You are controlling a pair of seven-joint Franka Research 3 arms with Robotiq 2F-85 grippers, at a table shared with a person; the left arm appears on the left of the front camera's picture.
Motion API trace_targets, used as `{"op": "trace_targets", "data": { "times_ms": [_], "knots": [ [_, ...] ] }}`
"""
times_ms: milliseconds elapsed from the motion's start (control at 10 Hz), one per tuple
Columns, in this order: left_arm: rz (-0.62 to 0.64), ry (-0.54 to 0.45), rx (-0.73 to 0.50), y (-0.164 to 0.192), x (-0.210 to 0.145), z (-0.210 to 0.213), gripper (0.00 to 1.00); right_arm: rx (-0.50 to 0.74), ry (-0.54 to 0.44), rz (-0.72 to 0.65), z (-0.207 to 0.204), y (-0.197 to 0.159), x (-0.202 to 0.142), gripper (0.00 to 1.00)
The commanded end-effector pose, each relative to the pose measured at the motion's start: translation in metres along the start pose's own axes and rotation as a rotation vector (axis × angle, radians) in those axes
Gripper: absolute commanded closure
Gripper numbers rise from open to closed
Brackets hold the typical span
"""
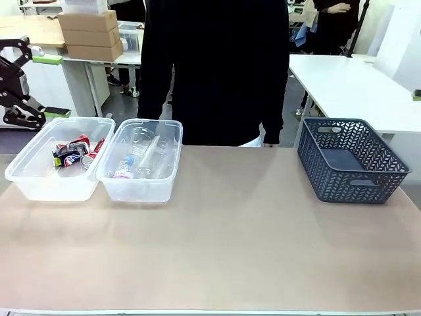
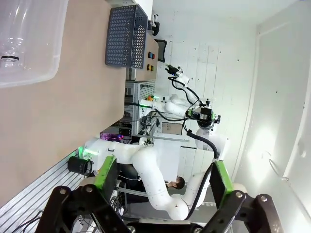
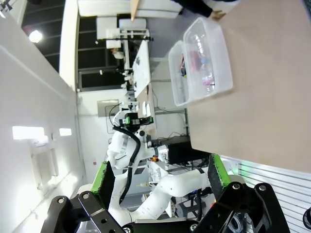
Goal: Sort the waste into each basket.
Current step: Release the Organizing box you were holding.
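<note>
Front view: 2 clear tubs sit side by side at 10 o'clock — the left tub [image 1: 39, 172] holds red-and-silver cans [image 1: 74, 153], the right tub [image 1: 141, 184] clear bottles [image 1: 146, 155]. Left gripper [image 2: 160, 182] and right gripper [image 3: 160, 182] both gape wide, holding nothing, off the table [image 1: 230, 250].

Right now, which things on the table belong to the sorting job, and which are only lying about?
Belong to the job:
cans in the left tub
bottles in the right tub

Lying about:
dark lattice basket, which looks empty
</note>
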State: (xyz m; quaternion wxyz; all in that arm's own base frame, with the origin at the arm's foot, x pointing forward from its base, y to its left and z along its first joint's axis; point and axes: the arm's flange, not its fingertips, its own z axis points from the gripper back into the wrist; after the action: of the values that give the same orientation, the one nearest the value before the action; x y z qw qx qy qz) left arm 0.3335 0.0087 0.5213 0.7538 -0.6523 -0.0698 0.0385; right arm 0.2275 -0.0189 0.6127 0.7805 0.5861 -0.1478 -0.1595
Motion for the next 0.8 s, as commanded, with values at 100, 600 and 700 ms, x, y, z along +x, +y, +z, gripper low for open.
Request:
{"op": "trace_targets", "data": {
  "times_ms": [100,600,700],
  "knots": [
    [-0.005,-0.001,-0.024,-0.0023,-0.0009,-0.0008,0.00,0.024,0.002,0.026,-0.0009,0.0031,0.0020,0.00],
    [-0.005,-0.001,-0.024,-0.0023,-0.0009,-0.0008,0.00,0.024,0.002,0.026,-0.0009,0.0031,0.0020,0.00],
    [-0.005,-0.001,-0.024,-0.0023,-0.0009,-0.0008,0.00,0.024,0.002,0.026,-0.0009,0.0031,0.0020,0.00]
  ]
}}
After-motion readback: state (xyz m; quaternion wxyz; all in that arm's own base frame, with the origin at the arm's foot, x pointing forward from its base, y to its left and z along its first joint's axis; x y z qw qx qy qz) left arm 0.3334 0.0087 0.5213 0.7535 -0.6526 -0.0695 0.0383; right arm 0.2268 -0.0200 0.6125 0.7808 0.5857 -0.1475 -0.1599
